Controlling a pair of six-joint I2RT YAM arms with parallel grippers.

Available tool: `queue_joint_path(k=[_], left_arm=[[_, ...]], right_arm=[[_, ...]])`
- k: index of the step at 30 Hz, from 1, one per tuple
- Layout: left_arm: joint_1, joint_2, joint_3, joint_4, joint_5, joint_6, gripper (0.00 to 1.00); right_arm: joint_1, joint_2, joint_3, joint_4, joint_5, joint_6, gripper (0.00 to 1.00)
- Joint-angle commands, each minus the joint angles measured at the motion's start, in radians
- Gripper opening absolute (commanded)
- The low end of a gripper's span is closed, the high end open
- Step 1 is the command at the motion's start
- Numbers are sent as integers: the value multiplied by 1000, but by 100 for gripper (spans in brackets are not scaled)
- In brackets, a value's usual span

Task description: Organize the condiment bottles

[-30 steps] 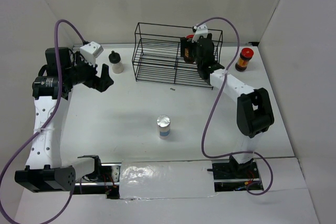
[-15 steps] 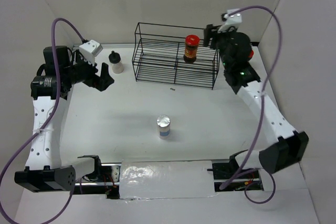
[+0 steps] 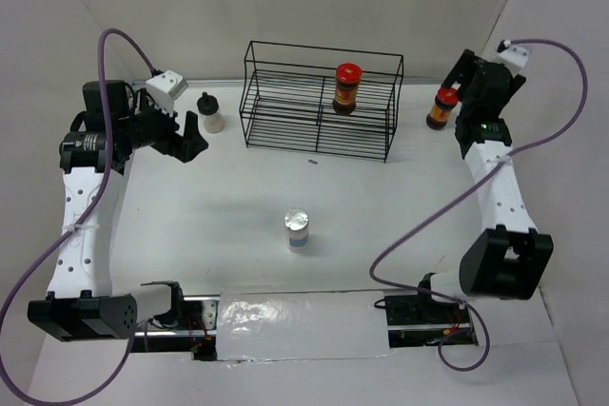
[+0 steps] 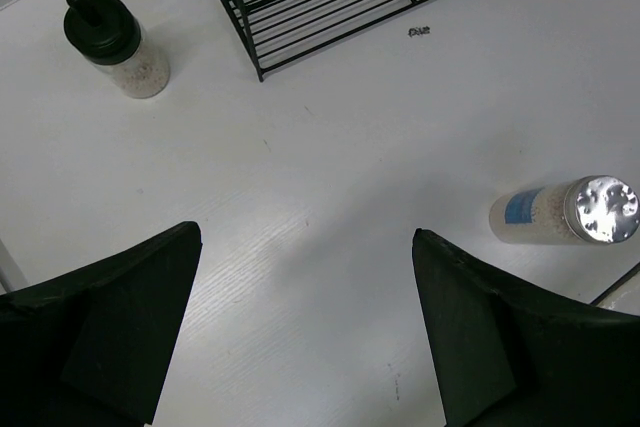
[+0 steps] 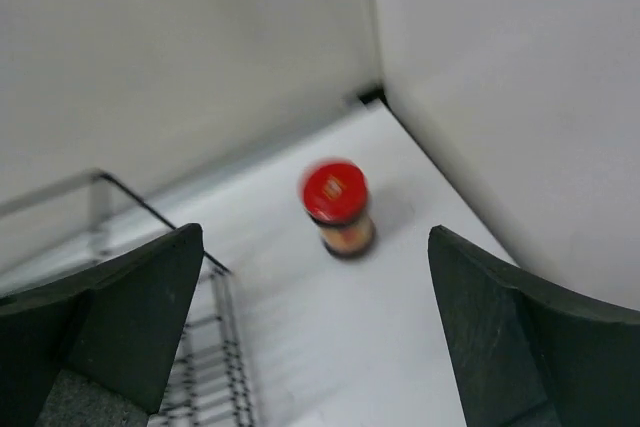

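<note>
- Progress: approx 1 of 4 done. One jar is in the rack (image 3: 285, 106); the other 3 bottles stand loose on the table (image 3: 219, 216), so most of the job is left (my read).
- L gripper (image 4: 305, 247): jaws wide, nothing between them. It hangs over bare table at far left, near the capped bottle but not touching it.
- Capped bottle (image 4: 117, 44): on the table just left of the rack, outside it. Still to be placed.
- White bottle (image 3: 297, 230): alone mid-table, well apart from rack and both arms. Still to be placed.
- Racked jar (image 3: 346, 88): upright on a shelf in the rack's right half; which tier I can't tell for sure. Counts as done.
- Loose jar (image 5: 338, 207): on the table right of the rack, near the back right corner, apart from the wire. Prob. next up, since the R arm is beside it.
- R gripper (image 5: 315, 237): jaws wide, empty, above the loose jar, no contact.
- Looks, L to R:
  - capped bottle: whitish, pale grainy fill, black cap w/ knob.
  - white bottle: blue label, shiny silver top.
  - both jars: dark brown, red lid, yellow label; the loose one is blurred in the wrist view, so no label detail.
</note>
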Motion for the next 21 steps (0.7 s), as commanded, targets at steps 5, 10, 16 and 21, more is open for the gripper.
queue_joint_path(k=[5,10,16,21], left_arm=[[5,40,43,31,-17,-9,99],[7,76,73,17,-42,5,99],[7,122,112,5,-71,5,99],[10,125,119,19,-106,11,99]], right_arm=[[-35,156,-97,66,18,-39,100],[-36,303,-88,182,29,-97,100],[-55,535,68,189,16,-97,100],[-55,648,127,242,4,-82,100]])
